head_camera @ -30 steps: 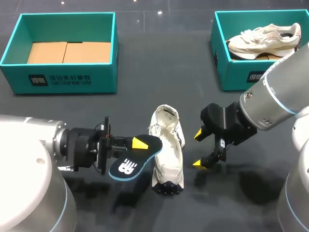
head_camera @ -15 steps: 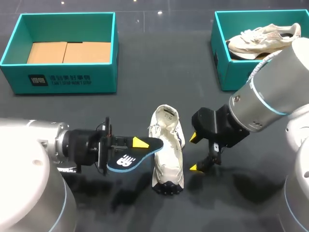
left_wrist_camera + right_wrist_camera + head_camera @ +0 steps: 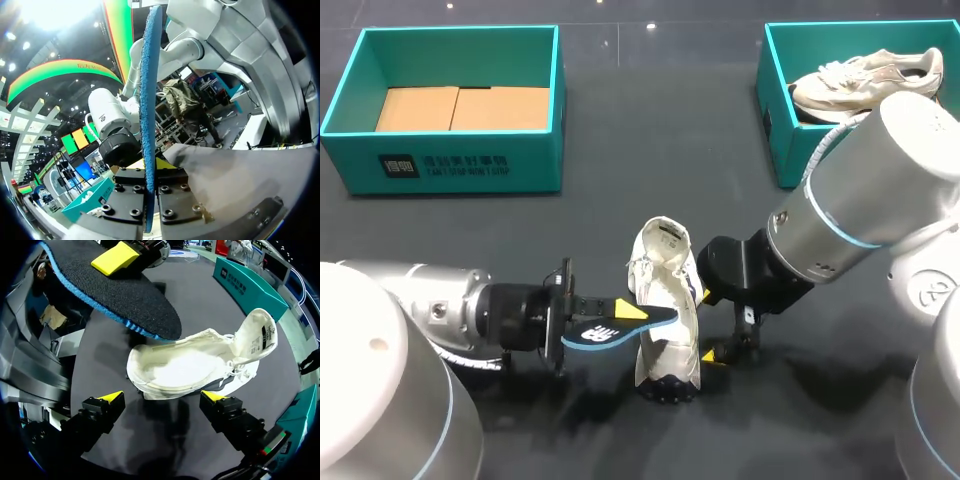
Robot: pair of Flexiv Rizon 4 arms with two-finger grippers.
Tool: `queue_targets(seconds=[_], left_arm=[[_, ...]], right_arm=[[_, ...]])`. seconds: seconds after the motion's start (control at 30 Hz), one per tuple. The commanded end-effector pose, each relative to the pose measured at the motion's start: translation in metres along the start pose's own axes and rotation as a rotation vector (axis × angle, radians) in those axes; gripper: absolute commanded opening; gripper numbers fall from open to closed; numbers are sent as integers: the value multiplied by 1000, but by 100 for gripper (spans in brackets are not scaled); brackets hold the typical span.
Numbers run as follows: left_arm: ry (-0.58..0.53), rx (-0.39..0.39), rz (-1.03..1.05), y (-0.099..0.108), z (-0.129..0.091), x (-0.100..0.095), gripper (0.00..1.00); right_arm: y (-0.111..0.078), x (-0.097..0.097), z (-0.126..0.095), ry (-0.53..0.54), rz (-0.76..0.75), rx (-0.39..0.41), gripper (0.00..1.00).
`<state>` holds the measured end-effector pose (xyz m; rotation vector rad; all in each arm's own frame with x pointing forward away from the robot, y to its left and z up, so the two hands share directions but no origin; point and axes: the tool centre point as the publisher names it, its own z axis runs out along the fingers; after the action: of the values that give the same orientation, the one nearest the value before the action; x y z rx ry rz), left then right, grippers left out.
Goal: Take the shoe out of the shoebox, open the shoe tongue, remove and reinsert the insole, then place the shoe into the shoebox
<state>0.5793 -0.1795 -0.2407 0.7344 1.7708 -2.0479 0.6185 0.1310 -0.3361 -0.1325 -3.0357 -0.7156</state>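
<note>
dark surface (image 3: 650, 140), white shoe (image 3: 665, 270) at its middle, out of the boxes. left fingers (image 3: 632, 309) clamped on insole (image 3: 595, 335), its tip at the shoe's left side. right fingers (image 3: 214, 396) spread wide, just right of the shoe.

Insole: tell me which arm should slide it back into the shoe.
Left. The left gripper is shut on the insole, its tip at the open shoe; the right gripper is open and empty beside it.

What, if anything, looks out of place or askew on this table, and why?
Only the insole is out of place: it is clamped in the left hand, outside the white shoe that stands on the table, with its tip at the shoe's opening. Nothing looks spilled or damaged.
</note>
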Motion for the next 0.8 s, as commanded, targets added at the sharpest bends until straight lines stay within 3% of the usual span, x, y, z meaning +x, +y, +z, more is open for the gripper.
queue_targets(seconds=[0.03,0.4,0.8], left_arm=[[-10,-8,-4,1,1,5,0],[-10,-18,-8,7,2,11,0],[-15,-11,-17,11,7,10,0]], right_arm=[[-2,0,10,-4,-5,0,100],[-16,-5,7,-20,57,-10,100],[-18,-7,5,-10,26,2,100]])
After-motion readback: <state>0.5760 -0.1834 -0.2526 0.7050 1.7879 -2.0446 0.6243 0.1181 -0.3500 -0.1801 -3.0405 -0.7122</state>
